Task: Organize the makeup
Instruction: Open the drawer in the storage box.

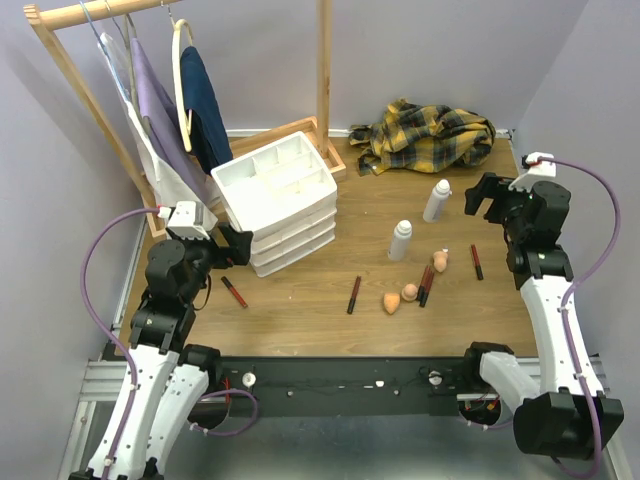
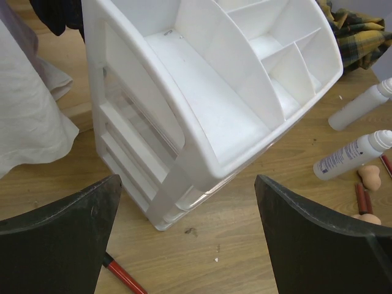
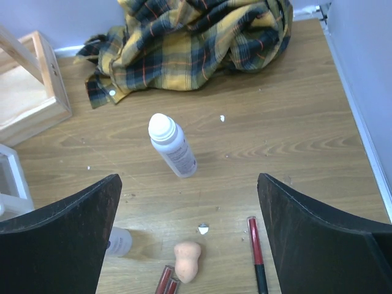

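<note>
Two white capped bottles (image 1: 437, 200) (image 1: 401, 240) stand on the wooden table right of centre. Three peach sponges (image 1: 440, 260) (image 1: 409, 292) (image 1: 391, 302) lie just in front of them. Dark-red sticks are scattered around: one (image 1: 234, 292) near the left arm, one (image 1: 354, 294) mid-table, a pair (image 1: 426, 284) by the sponges, one (image 1: 477, 261) at the right. My left gripper (image 1: 240, 245) (image 2: 187, 184) hangs open, facing the drawer unit's corner, nothing between its fingers. My right gripper (image 1: 478, 195) (image 3: 188, 180) is open above a bottle (image 3: 173, 146), a sponge (image 3: 187, 260) and a stick (image 3: 256, 251).
A white plastic drawer unit (image 1: 275, 200) (image 2: 202, 92) with an open divided top tray stands left of centre. A yellow plaid cloth (image 1: 425, 135) (image 3: 190, 37) is heaped at the back right. A wooden clothes rack (image 1: 322, 75) with hanging garments fills the back left.
</note>
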Controlling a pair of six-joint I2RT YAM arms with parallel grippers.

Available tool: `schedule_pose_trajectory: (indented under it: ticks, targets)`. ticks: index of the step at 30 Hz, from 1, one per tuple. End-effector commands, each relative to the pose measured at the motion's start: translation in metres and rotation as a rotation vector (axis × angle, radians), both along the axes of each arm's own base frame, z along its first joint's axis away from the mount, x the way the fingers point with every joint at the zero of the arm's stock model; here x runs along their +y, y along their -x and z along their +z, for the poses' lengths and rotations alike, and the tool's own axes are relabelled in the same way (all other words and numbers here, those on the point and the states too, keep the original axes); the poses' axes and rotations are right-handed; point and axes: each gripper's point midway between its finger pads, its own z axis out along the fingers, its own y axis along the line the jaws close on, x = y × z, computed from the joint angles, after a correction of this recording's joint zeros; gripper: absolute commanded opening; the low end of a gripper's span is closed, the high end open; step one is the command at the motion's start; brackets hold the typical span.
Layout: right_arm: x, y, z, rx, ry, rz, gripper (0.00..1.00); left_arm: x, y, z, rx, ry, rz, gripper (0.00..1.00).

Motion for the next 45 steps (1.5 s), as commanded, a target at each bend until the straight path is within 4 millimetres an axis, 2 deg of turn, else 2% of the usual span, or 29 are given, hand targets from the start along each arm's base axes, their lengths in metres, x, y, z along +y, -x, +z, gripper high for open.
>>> schedule_pose_trajectory:
  ticks: [1, 5, 8, 12, 17, 18, 20, 21, 23, 27, 30, 34, 39, 45]
  targets:
    - [0.004, 0.006, 0.026, -0.060, -0.007, 0.019, 1.00, -0.001, 0.005, 0.022, -0.072, 0.009, -0.010, 0.99]
    - [0.017, 0.010, 0.026, -0.052, 0.003, 0.105, 1.00, 0.000, 0.008, 0.024, -0.083, 0.007, -0.012, 0.99]
    - [0.037, 0.015, 0.025, -0.060, 0.017, 0.236, 1.00, -0.003, 0.008, 0.025, -0.086, 0.010, -0.029, 0.99]
    - [0.084, 0.035, 0.028, -0.106, 0.076, 0.576, 1.00, -0.008, 0.007, 0.029, -0.087, 0.038, -0.048, 0.99]
    - [0.116, 0.054, 0.023, -0.097, 0.052, 0.837, 1.00, -0.015, 0.005, 0.032, -0.027, 0.084, -0.062, 0.99]
    - [0.125, 0.058, 0.019, -0.093, 0.028, 0.919, 1.00, -0.014, 0.005, 0.040, -0.026, 0.093, -0.050, 0.99]
    - [0.131, 0.058, 0.019, -0.084, -0.010, 0.971, 1.00, -0.005, 0.000, 0.031, 0.048, 0.111, 0.021, 0.99]
    - [0.136, 0.057, 0.016, -0.067, -0.054, 1.013, 1.00, -0.002, -0.002, 0.036, 0.054, 0.120, 0.050, 0.99]
    - [0.139, 0.052, 0.019, -0.068, -0.080, 1.047, 1.00, 0.004, -0.005, 0.030, 0.105, 0.131, 0.099, 0.99]
    - [0.146, 0.044, 0.015, -0.049, -0.152, 1.084, 1.00, 0.015, -0.013, 0.035, 0.125, 0.181, 0.201, 0.98]
    - [0.149, 0.044, 0.004, -0.016, -0.155, 1.071, 1.00, 0.021, -0.019, 0.033, 0.144, 0.179, 0.251, 0.94]
    - [0.151, 0.050, -0.007, 0.000, -0.172, 1.068, 1.00, 0.034, -0.032, 0.023, 0.185, 0.161, 0.348, 0.83]
    - [0.151, 0.048, -0.016, 0.032, -0.173, 1.055, 1.00, 0.034, -0.045, 0.019, 0.202, 0.140, 0.358, 0.72]
    - [0.151, 0.048, -0.017, 0.032, -0.162, 1.050, 1.00, 0.037, -0.056, 0.005, 0.227, 0.083, 0.373, 0.70]
